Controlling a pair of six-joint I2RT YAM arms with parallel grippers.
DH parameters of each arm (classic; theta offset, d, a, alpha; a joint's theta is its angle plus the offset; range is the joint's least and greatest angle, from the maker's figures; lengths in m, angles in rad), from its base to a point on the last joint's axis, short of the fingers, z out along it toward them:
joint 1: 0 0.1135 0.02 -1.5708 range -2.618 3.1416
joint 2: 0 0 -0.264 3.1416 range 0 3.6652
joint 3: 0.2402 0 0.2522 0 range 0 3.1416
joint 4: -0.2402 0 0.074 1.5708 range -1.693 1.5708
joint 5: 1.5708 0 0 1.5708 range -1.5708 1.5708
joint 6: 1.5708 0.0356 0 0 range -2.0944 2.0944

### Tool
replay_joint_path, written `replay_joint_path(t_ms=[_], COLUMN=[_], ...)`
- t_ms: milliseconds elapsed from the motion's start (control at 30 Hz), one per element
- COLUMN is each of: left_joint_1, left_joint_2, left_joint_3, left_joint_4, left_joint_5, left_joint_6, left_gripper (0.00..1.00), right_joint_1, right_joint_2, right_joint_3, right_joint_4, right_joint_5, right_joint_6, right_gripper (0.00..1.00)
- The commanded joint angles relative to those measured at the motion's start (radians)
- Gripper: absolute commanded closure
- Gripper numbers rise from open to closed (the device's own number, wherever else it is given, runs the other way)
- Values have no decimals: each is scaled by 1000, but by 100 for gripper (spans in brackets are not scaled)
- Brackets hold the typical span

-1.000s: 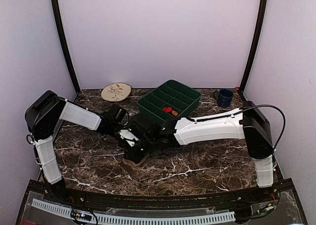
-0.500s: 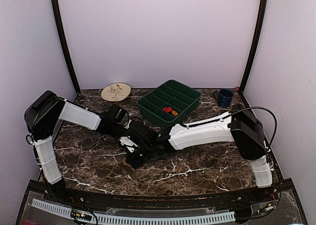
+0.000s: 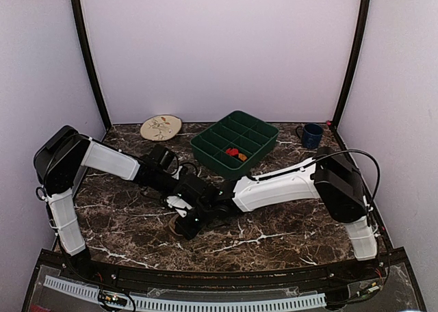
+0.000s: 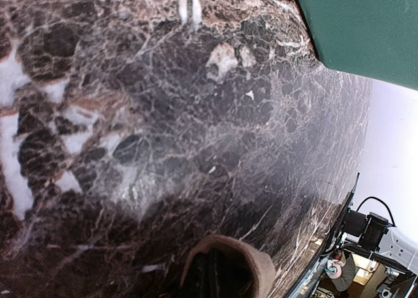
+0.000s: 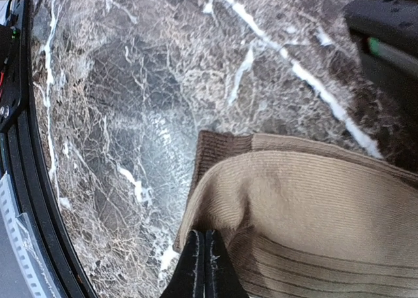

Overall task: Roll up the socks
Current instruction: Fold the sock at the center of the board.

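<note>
The tan-brown sock (image 3: 175,227) lies near the table's front centre, mostly covered by both grippers. In the right wrist view this sock (image 5: 313,200) is folded over itself, its darker cuff peeking out underneath. My right gripper (image 5: 204,232) is shut, its black tips pushed against the fold's near edge, with no fabric showing between them. In the left wrist view a loop of the sock (image 4: 261,265) arches over my left gripper (image 4: 213,262), which is shut on it. A small red-and-orange bundle (image 3: 236,153), seemingly the argyle sock, sits in one compartment of the green tray (image 3: 254,130).
A round beige plate (image 3: 161,127) with a leaf drawing sits at the back left, a blue mug (image 3: 311,135) at the back right. The tray's corner (image 4: 366,30) is close behind the left gripper. The table's black front rail (image 5: 19,180) runs just beyond the sock.
My right arm has lowered toward the table, and its jaws have closed from part open to shut. The sock is more covered from above. The left arm has barely moved.
</note>
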Motion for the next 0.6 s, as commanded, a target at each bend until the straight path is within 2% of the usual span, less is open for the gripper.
replay_joint_path(t_ms=[0,267,433,567], left_joint_1=[5,5,5,5], left_joint_2=[-11,-17,-36,-58], left_joint_3=[-7,-5,-4,18], left_joint_4=[-74,-79,-89,-113], left_joint_5=[-35,-35,-42,-55], left_joint_6=[9,9,10,24], left_gripper=[96,96,96,95], right_joint_1=[17,18,20,19], right_joint_2=[37,61,12,-41], right_joint_3=[0,13,4,-11], right_joint_4=[23,3,-2,0], right_joint_5=[-35,-27,60,124], right_joint_6=[4,2,0,-6], right_gripper=[100,100,100,95])
